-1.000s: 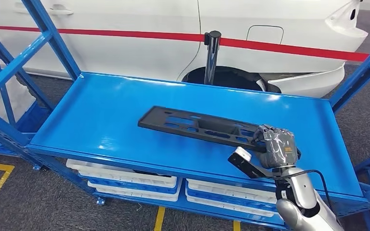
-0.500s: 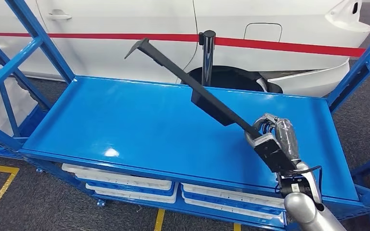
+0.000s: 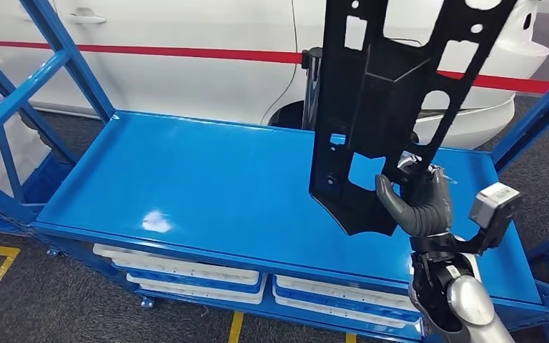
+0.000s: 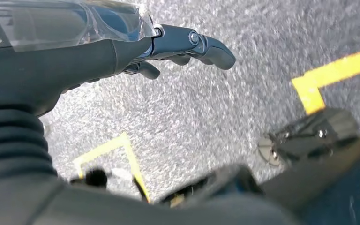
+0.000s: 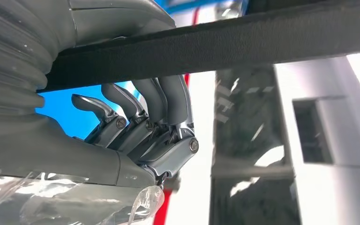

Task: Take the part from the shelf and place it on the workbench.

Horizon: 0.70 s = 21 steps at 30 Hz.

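Nearest us, our right robot hand (image 3: 418,204) grips the lower end of the long black plastic part with cut-out holes (image 3: 393,93), thumb across its face; in the right wrist view the fingers (image 5: 143,117) curl around the part's edge. The part stands nearly upright above the robot hand, clear of the shelf. Our left robot hand (image 4: 122,51) hangs over grey floor holding nothing, fingers loosely curled; whether fully closed we cannot tell.

Just beyond the right robot hand lies the blue metal shelf (image 3: 207,186). Farther off: black post (image 3: 313,86), white car behind red barrier tape.

Progress, as we judge: pick-up done. Carrying to the desk and setting down remain.
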Each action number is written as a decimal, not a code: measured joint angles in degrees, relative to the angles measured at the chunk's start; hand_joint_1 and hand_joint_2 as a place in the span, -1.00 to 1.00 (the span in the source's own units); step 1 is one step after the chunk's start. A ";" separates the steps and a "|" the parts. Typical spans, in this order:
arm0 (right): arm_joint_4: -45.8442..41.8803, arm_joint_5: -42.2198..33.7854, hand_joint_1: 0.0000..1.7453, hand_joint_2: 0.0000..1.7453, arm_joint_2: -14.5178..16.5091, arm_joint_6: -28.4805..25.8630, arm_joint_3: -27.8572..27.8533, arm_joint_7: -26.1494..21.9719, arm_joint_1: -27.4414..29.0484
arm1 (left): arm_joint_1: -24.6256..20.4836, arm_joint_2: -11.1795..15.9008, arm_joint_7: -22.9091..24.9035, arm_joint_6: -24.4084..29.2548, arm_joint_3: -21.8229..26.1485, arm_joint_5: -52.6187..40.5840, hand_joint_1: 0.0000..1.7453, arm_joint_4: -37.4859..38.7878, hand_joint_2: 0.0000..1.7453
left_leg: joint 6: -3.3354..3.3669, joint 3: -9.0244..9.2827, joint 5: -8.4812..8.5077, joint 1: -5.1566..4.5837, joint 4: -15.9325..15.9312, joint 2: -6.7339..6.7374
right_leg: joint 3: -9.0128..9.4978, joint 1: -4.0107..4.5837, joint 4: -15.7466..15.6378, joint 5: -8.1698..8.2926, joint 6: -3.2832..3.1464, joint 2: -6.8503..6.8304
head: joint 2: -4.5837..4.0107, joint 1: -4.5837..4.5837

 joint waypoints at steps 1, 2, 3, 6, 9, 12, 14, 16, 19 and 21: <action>-0.48 -0.45 1.00 1.00 0.10 0.34 -0.01 -0.65 0.43 | -0.04 0.04 -0.11 0.05 0.01 0.02 -1.00 0.00 1.00 | 0.14 0.06 -0.02 -0.06 -0.02 -0.01 | -1.83 0.02 3.94 -1.96 0.16 -0.05 | 0.00 0.03; -0.90 -0.73 1.00 1.00 0.19 0.66 0.03 -1.20 0.93 | -0.06 0.07 -0.21 0.11 0.01 0.02 -1.00 0.00 1.00 | 0.23 0.08 -0.06 -0.08 -0.01 -0.02 | -3.90 -0.03 8.16 -3.72 0.32 -0.06 | 0.00 0.03; -1.23 -0.89 1.00 1.00 0.28 0.95 0.08 -1.64 1.51 | -0.04 0.07 -0.31 0.14 0.01 -0.06 -1.00 0.00 1.00 | 0.26 0.11 -0.10 -0.08 0.01 -0.05 | -5.54 -0.06 11.32 -4.65 0.45 -0.08 | 0.00 0.04; -2.14 -1.20 1.00 1.00 0.59 1.72 0.25 -2.63 3.14 | 0.04 0.07 -0.84 0.07 -0.01 -1.02 -1.00 0.00 1.00 | 0.02 0.43 -0.37 0.13 0.14 -0.20 | -4.26 -0.32 7.70 -0.91 0.78 -0.24 | 0.00 0.06; -3.04 -1.51 1.00 1.00 0.79 1.92 0.27 -3.27 4.13 | -0.10 0.27 -1.96 0.07 -0.02 -1.97 -1.00 0.02 1.00 | -0.84 0.59 -0.99 -0.05 0.63 -0.28 | 0.71 -0.61 -3.14 3.55 0.75 -0.30 | 0.00 0.05; -3.84 -1.63 1.00 1.00 1.10 1.97 0.27 -3.60 4.90 | -0.19 0.51 -2.89 0.05 -0.02 -2.20 -1.00 0.02 1.00 | -1.45 0.53 -1.08 -0.17 0.66 -0.27 | 1.08 -0.44 -4.28 3.71 -0.43 -0.05 | 0.00 -0.02; -4.31 -1.44 1.00 1.00 1.23 1.85 0.26 -3.67 5.20 | -0.29 0.68 -3.69 0.05 -0.02 -1.90 -1.00 0.02 1.00 | -1.92 -0.07 -2.18 0.05 2.15 -0.23 | 1.14 -0.47 -4.37 3.84 -1.09 -0.09 | 0.00 -0.10; -4.74 -1.03 1.00 1.00 1.24 1.55 0.24 -3.70 5.58 | -0.52 0.78 -4.84 0.11 0.03 -1.39 -1.00 0.02 1.00 | -2.45 -2.66 -5.53 0.16 8.17 -0.18 | 1.16 -0.54 -4.42 3.89 -1.54 -0.14 | 0.00 -0.24; -5.22 -0.10 1.00 1.00 1.26 1.04 0.24 -3.71 6.88 | -1.24 0.84 -4.91 0.21 0.18 -0.92 -1.00 0.02 1.00 | -2.65 -6.94 -9.29 0.14 18.37 -0.15 | 1.16 -0.30 -4.39 3.95 -1.81 -0.26 | 0.00 -0.32; -5.29 0.79 1.00 1.00 1.31 0.63 0.25 -3.65 7.45 | -1.53 0.84 -3.22 0.24 0.22 -0.81 -1.00 0.02 1.00 | -2.16 -5.12 -7.09 0.04 15.22 -0.15 | 1.26 -0.11 -4.36 4.03 -1.88 -0.21 | 0.00 -0.33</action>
